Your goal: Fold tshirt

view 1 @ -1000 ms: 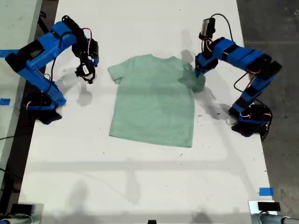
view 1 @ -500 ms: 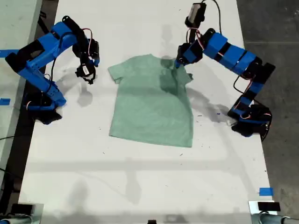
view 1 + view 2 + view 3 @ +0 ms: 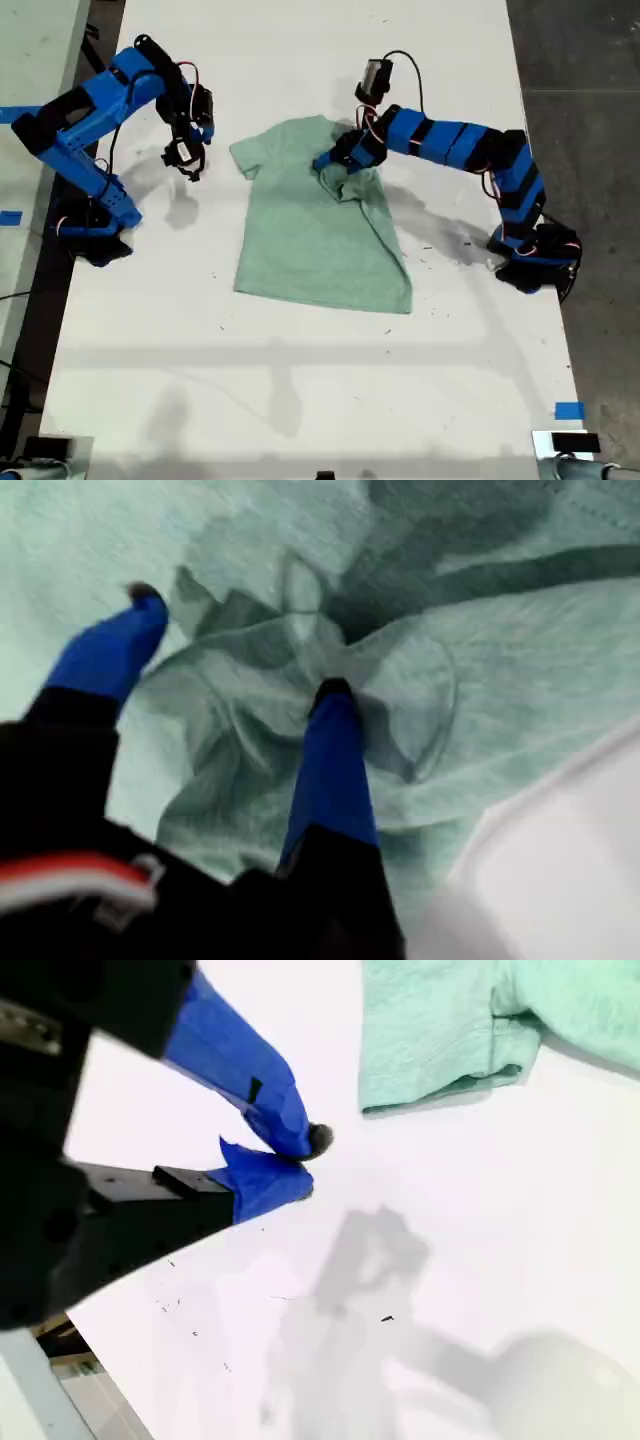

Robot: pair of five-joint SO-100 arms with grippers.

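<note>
The pale mint-green tshirt point(image 3: 318, 240) lies on the white table, collar toward the far edge. Its sleeve on the exterior view's right is pulled inward and bunched on the chest point(image 3: 260, 710). My first gripper point(image 3: 336, 164) reaches in from the exterior view's right and hovers over that bunch, open, with one fingertip point(image 3: 335, 695) pressed into the crumpled cloth. My second gripper point(image 3: 185, 160) hangs shut and empty above bare table at the exterior view's left. It is a short way from the tshirt's other sleeve point(image 3: 440, 1050), and its fingertips point(image 3: 300, 1145) are closed together.
The white table point(image 3: 300, 380) stretches toward the near edge. Blue tape marks sit at the exterior view's lower right point(image 3: 568, 410) and far left point(image 3: 10, 217). Both arm bases stand at the table's sides, with dark floor beyond the exterior view's right edge.
My first gripper has swept toward the exterior view's left, carrying the sleeve from the shirt's edge onto its chest, and its jaws now stand apart. The second arm has not moved.
</note>
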